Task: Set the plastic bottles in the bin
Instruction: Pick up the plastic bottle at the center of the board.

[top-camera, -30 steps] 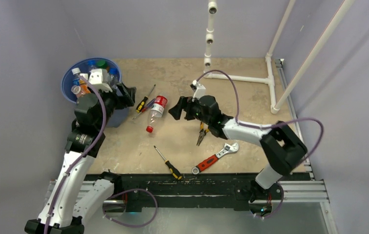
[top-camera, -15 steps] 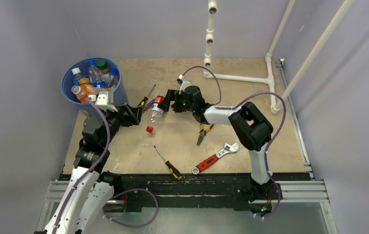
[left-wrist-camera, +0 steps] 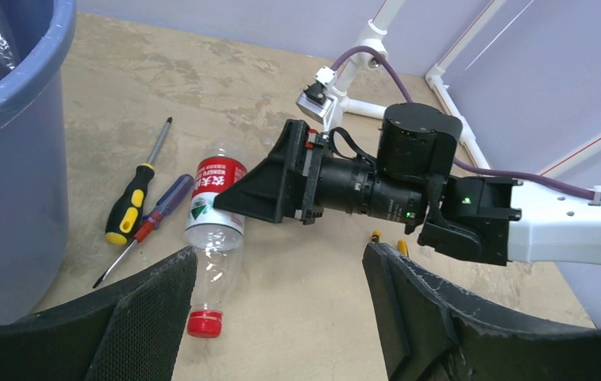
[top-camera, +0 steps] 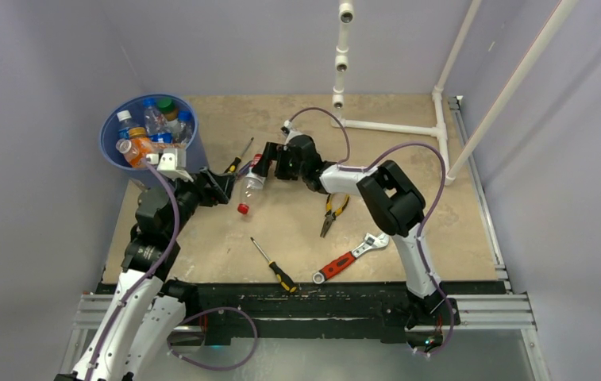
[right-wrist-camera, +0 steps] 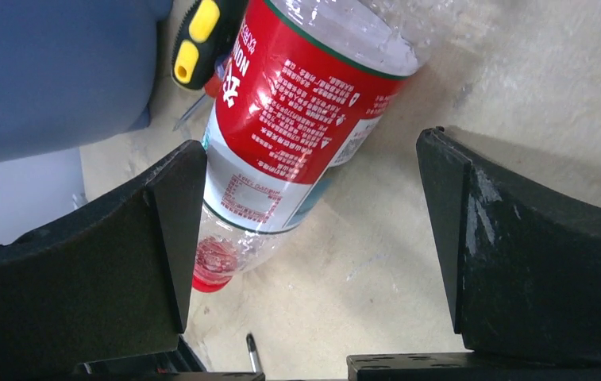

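- Framing the red-labelled bottle [right-wrist-camera: 297,103] with the right tool [right-wrist-camera: 313,238], released wide, ready for a grasp across the body.
- Lying flat on the counter [top-camera: 408,159], 4 o'clock from the bin [left-wrist-camera: 11,175].
- Parking the left tool [left-wrist-camera: 281,305] released, empty, aside.

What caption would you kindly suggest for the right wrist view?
Open right gripper framing the red-labelled bottle, which lies beside a screwdriver.

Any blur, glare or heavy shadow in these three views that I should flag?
Top external: even soft light, sharp, only faint shadows on the table. Left wrist: scene sharp, its own black fingers dark along the bottom edge. Right wrist: the red-label bottle is close but its print reads clearly, with small highlights on the clear plastic; nothing worth flagging.
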